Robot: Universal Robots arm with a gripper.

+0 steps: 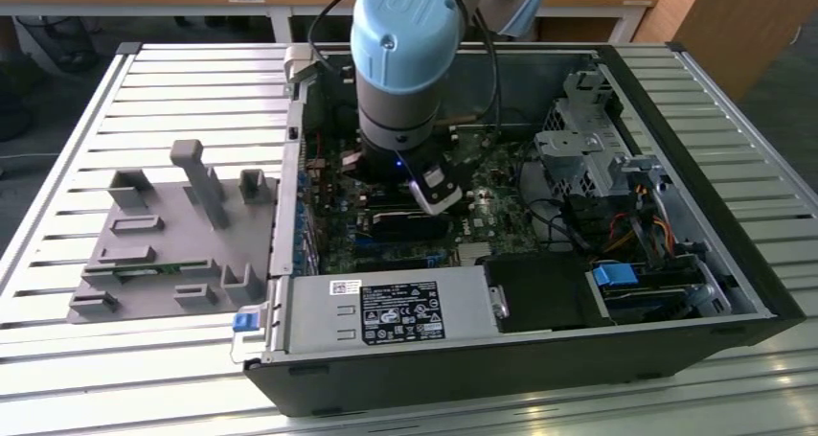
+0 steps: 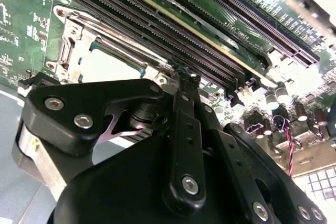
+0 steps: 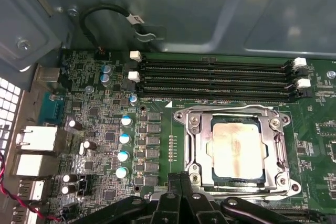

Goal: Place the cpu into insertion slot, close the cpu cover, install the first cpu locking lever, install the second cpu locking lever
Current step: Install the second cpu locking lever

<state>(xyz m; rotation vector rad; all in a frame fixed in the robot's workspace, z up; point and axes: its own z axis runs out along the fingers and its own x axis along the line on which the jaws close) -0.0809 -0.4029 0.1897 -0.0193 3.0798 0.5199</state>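
The cpu lies flat in the insertion slot on the green board, its dull silver top showing. The cpu cover, a silver frame, lies down around it. A thin metal lever runs along the frame's edge beside the memory slots. My gripper hangs just off one corner of the socket, its black fingers pressed together and shut with nothing visible between them. The second wrist view has the cpu just beyond the fingertips. In the exterior view the gripper reaches down into the open computer case.
Long black memory slots run beside the socket. Several capacitors stand on the socket's other side. The case holds a power supply and a drive cage. A grey fixture sits on the slatted table at the exterior view's left.
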